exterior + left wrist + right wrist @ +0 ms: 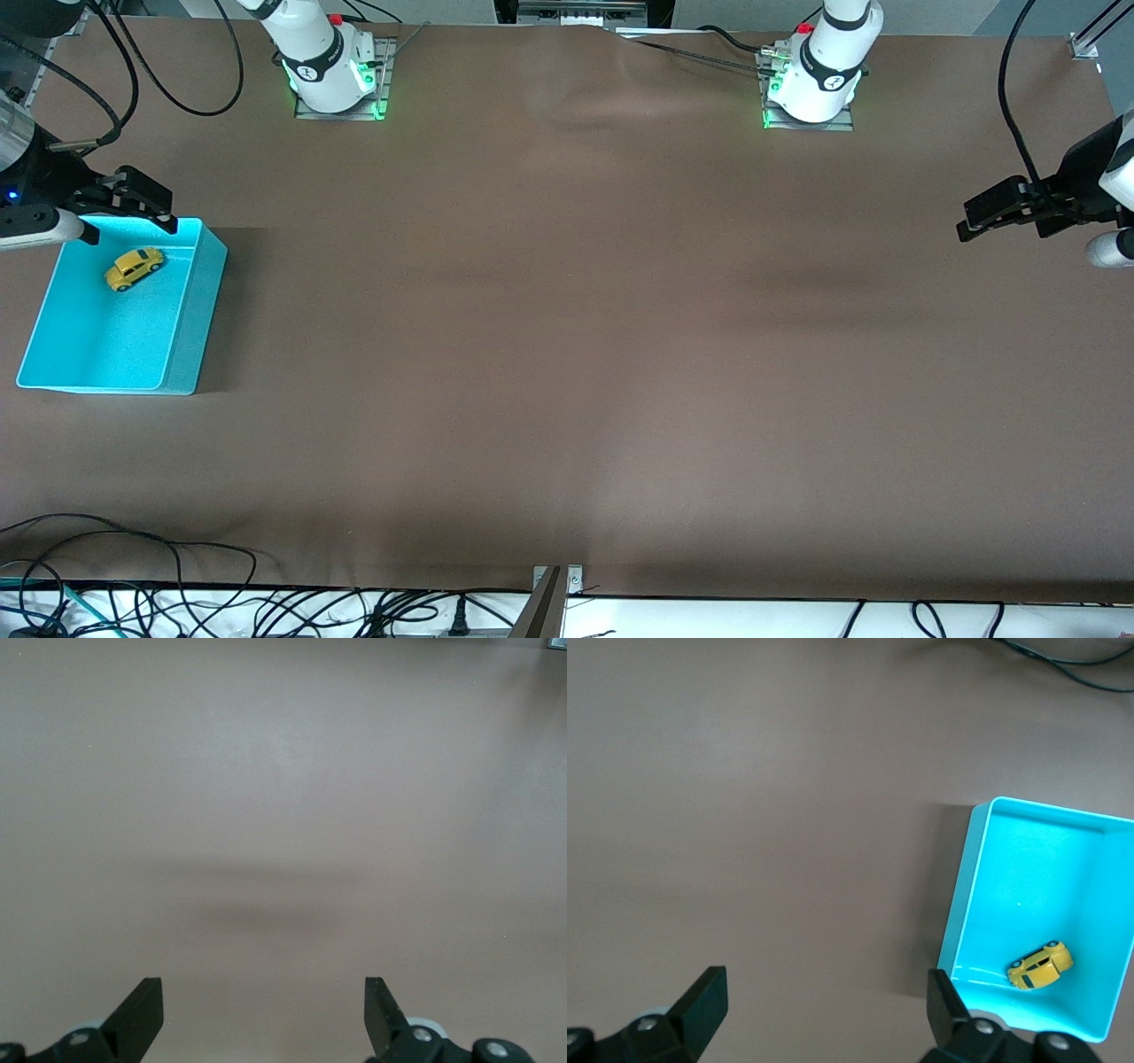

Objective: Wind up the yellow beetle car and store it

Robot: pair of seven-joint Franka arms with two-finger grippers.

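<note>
The yellow beetle car (134, 268) lies inside the turquoise bin (190, 310), near the bin's end that is farther from the front camera. It also shows in the right wrist view (1039, 966), in the bin (966, 895). My right gripper (146, 206) is open and empty, up in the air over the bin's edge nearest the robot bases, at the right arm's end of the table; its fingers (700, 1005) stand wide apart. My left gripper (983, 217) is open and empty, held above the bare table at the left arm's end, its fingers (142, 1010) wide apart.
The brown table cover (567, 354) stretches between the two arms. Cables (177, 602) run along the table edge nearest the front camera. The arm bases (337, 80) stand at the table's edge farthest from the front camera.
</note>
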